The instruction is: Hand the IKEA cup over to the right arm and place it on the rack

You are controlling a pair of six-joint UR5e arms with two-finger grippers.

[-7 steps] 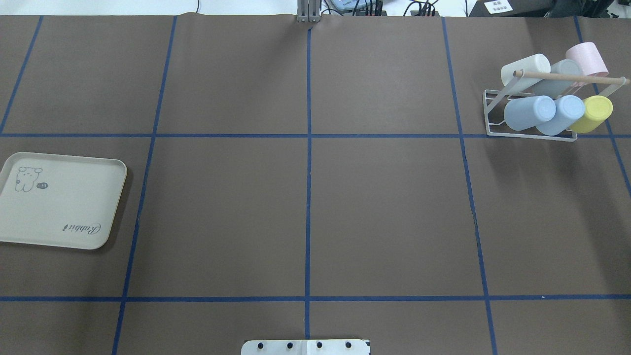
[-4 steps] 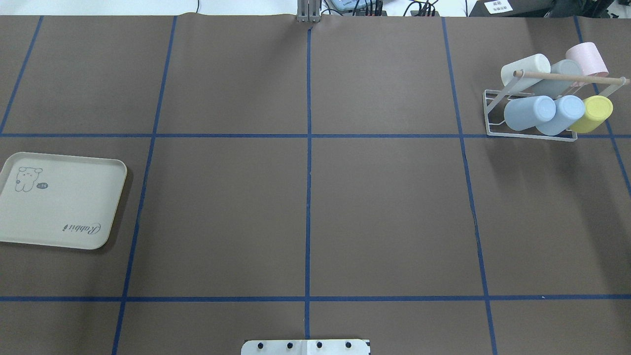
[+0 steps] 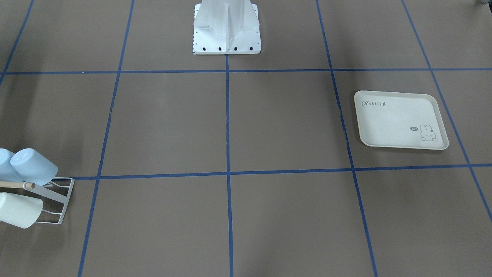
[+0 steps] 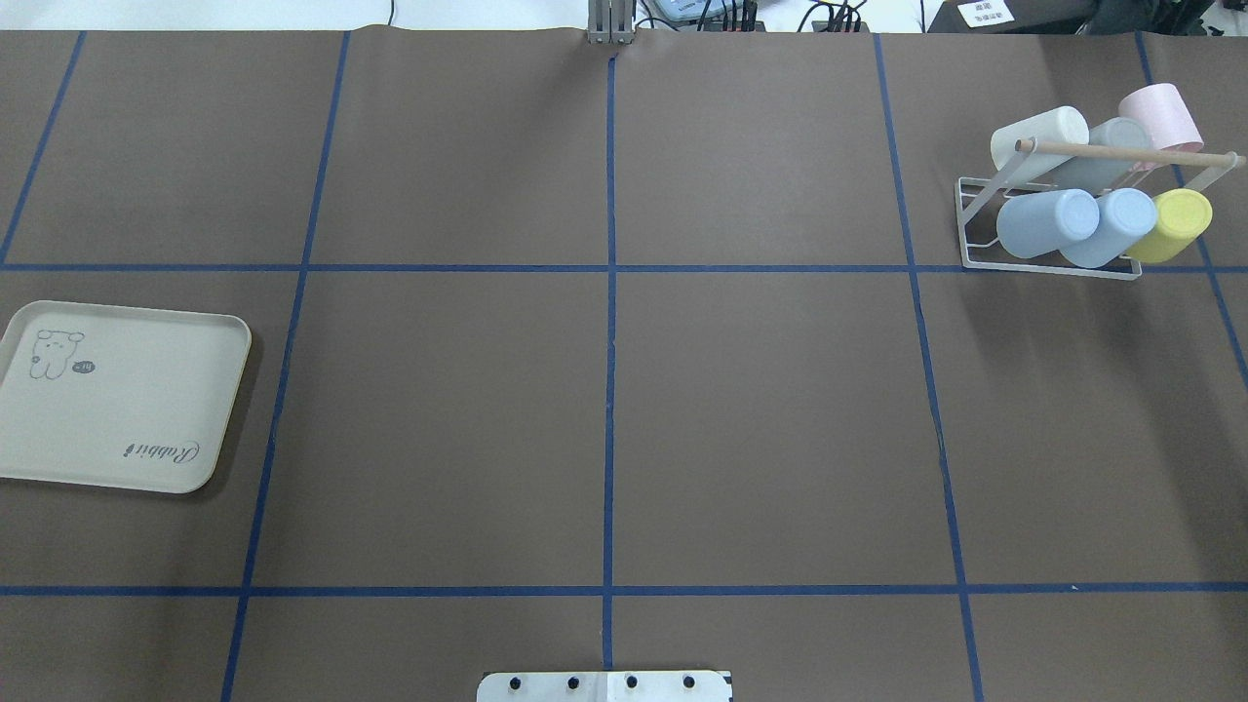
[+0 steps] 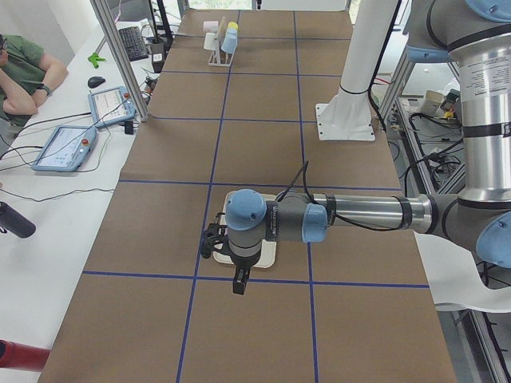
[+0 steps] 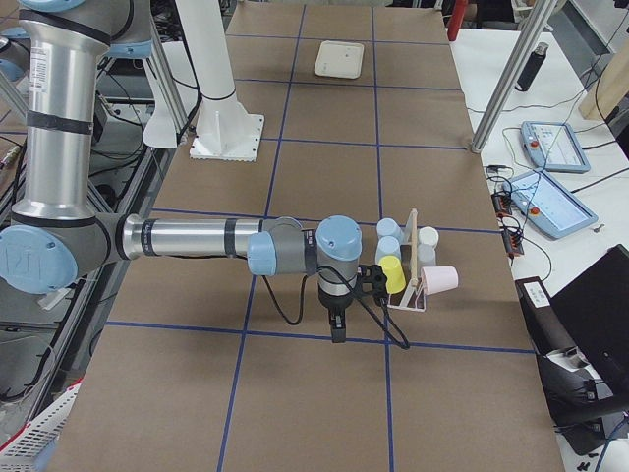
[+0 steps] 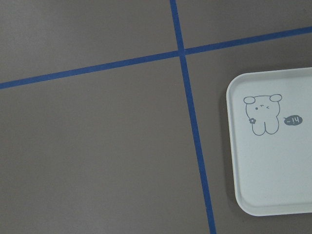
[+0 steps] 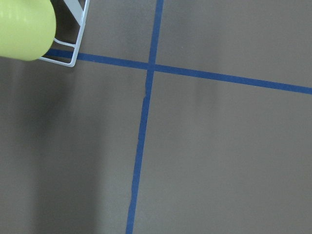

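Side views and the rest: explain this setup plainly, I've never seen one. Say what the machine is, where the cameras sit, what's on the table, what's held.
A robot: two silver jointed arms on one white pedestal. Two cameras look down on the brown gridded table, two watch from its ends, one rides each wrist. The left gripper hangs by a cream rabbit-printed tray; the right gripper hangs beside a small white wire rack with a wooden rod, carrying six pastel cups. Neither seems to hold anything; open or shut, I cannot tell.
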